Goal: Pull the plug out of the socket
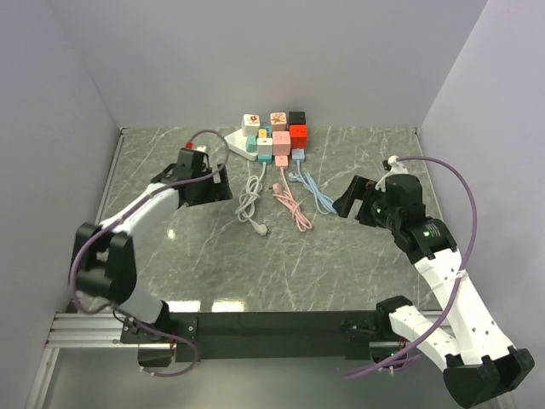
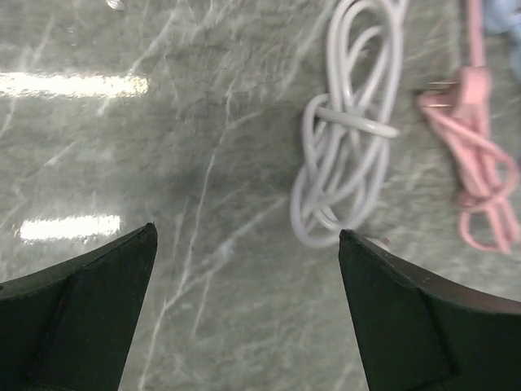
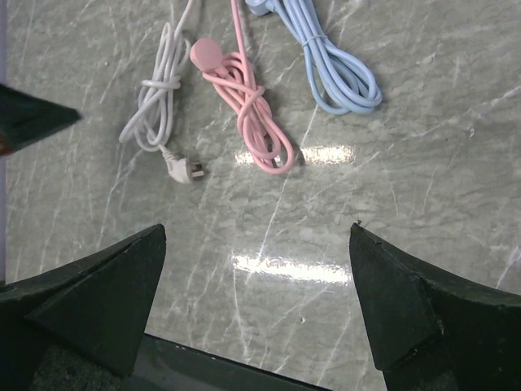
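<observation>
A white power strip (image 1: 239,143) lies at the back of the table with several coloured cube plugs on it, among them a red one (image 1: 298,135) and a pink one (image 1: 281,141). White (image 1: 249,203), pink (image 1: 294,209) and blue (image 1: 320,196) cables run forward from them. My left gripper (image 1: 218,189) is open and empty, just left of the white cable coil (image 2: 346,163). My right gripper (image 1: 347,203) is open and empty, right of the blue cable (image 3: 338,69). Both hover apart from the strip.
The white cable's loose plug (image 3: 186,169) lies on the marble table (image 1: 341,264) in front of the coils. The pink coil (image 3: 252,114) lies between the white and blue ones. Grey walls close the left, back and right sides.
</observation>
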Robot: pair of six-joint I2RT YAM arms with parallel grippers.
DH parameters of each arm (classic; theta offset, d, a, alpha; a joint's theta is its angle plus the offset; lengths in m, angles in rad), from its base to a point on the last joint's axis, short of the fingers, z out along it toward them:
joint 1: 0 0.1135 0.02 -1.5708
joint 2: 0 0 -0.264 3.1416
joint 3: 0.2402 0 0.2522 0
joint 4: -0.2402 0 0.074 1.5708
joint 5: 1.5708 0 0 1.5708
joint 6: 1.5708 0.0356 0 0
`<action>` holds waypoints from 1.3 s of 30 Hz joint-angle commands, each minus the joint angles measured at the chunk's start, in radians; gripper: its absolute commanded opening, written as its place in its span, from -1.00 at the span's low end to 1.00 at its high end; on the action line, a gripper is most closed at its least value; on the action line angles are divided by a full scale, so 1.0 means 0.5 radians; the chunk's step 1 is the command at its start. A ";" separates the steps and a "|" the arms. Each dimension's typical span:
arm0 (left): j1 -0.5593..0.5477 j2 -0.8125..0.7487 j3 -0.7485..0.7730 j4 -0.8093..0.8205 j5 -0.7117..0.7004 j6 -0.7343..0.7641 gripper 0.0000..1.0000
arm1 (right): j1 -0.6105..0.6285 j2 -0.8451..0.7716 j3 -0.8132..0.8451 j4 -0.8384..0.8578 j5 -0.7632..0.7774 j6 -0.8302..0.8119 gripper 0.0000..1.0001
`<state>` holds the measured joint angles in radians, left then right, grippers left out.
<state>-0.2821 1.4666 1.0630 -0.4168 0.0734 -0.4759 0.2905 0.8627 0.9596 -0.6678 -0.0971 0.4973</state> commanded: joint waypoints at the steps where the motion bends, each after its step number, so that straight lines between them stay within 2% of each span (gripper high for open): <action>1: -0.089 0.198 0.218 0.073 -0.141 0.096 0.99 | 0.011 -0.041 -0.020 0.047 0.035 0.018 1.00; 8: -0.298 0.499 0.402 0.183 -0.141 0.117 0.99 | 0.011 -0.026 -0.127 0.096 0.013 0.027 1.00; 14: -0.464 0.871 0.626 0.076 -0.423 0.093 0.99 | 0.011 0.026 -0.134 0.133 0.004 0.030 1.00; 19: -0.470 1.012 0.654 0.017 -0.607 0.056 0.80 | 0.011 0.057 -0.112 0.142 -0.002 0.030 1.00; 21: -0.473 1.006 0.605 0.076 -0.552 0.077 0.47 | 0.011 0.054 -0.118 0.151 -0.002 0.033 1.00; 22: -0.479 1.000 0.586 0.100 -0.515 0.087 0.08 | 0.014 0.051 -0.124 0.154 -0.002 0.039 1.00; 24: -0.518 0.960 0.522 0.116 -0.469 0.102 -0.39 | 0.011 0.048 -0.131 0.173 -0.008 0.039 1.00; 25: -0.540 0.933 0.488 0.119 -0.466 0.102 -0.85 | 0.014 0.051 -0.134 0.173 -0.008 0.039 0.99; 26: -0.565 0.899 0.400 0.107 -0.457 0.090 -0.99 | 0.011 0.054 -0.131 0.173 -0.008 0.039 0.99; 30: -0.724 0.572 0.099 0.039 -0.316 -0.060 -0.99 | 0.014 0.078 -0.146 0.185 -0.033 0.033 0.99; 35: -0.911 0.172 -0.306 -0.133 -0.178 -0.410 -0.99 | 0.014 0.112 -0.213 0.259 -0.109 0.064 0.98; 38: -1.040 -0.116 -0.456 -0.277 -0.037 -0.615 -0.99 | 0.014 0.173 -0.235 0.305 -0.168 0.064 0.97; 39: -1.144 -0.171 -0.493 -0.295 -0.012 -0.661 -0.99 | 0.023 0.207 -0.238 0.314 -0.180 0.061 0.97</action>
<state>-0.7937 1.4925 0.8551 -0.4824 -0.0250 -0.6697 0.2909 0.9394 0.8490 -0.5732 -0.1520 0.5224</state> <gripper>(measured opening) 0.203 0.989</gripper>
